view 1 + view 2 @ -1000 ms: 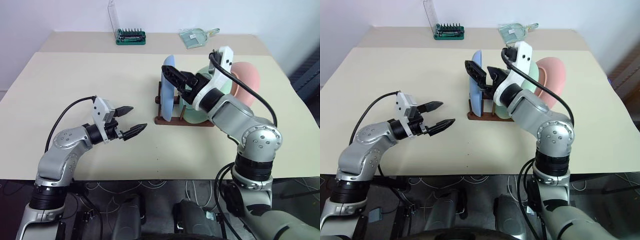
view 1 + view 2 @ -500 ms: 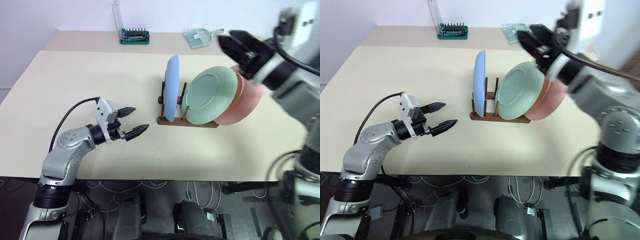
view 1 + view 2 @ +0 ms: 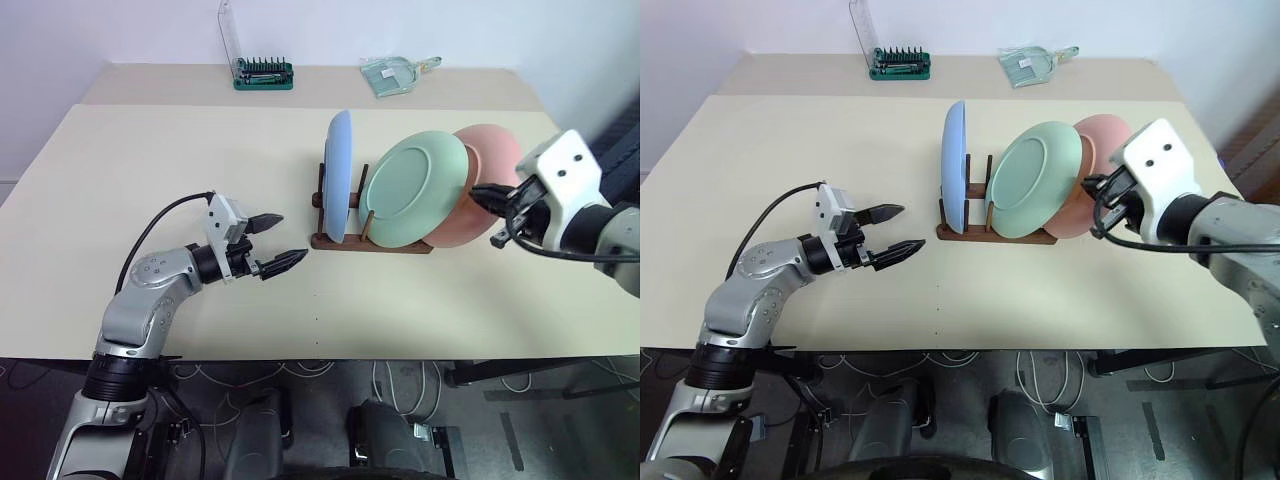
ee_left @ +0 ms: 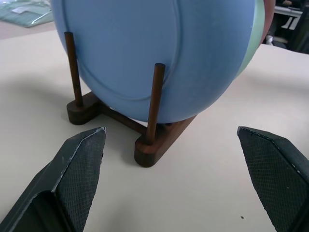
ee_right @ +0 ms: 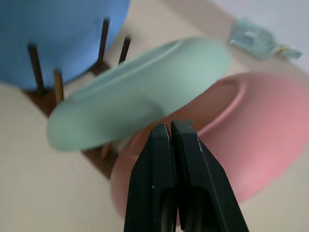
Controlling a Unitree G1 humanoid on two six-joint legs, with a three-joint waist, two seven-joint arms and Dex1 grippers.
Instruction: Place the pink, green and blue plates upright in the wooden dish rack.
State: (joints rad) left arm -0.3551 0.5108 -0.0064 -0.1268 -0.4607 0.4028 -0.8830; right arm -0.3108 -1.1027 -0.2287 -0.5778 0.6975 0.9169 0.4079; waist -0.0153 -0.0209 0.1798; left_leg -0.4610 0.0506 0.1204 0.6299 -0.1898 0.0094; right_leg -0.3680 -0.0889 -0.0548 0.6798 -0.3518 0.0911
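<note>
The blue plate [image 3: 340, 175] stands upright between the pegs at the left end of the wooden dish rack [image 3: 368, 242]. The green plate [image 3: 415, 190] leans tilted in the rack's middle. Behind it, at the right end, the pink plate [image 3: 482, 200] leans too. My right gripper [image 3: 480, 193] is shut and empty, its tips close to the green plate's right rim [image 5: 251, 125]. My left gripper [image 3: 293, 236] hovers open and empty over the table left of the rack, pointing at the blue plate [image 4: 159, 48].
A green holder of black screwdriver bits [image 3: 262, 72] with a clear lid stands at the table's far edge. A pale green dustpan-like item [image 3: 392, 75] lies to its right. Bare table [image 3: 150, 160] stretches left of the rack.
My right gripper has pulled away from the blue plate, swung to the right to the pink plate and shut. The left gripper has stayed about where it was, still open.
</note>
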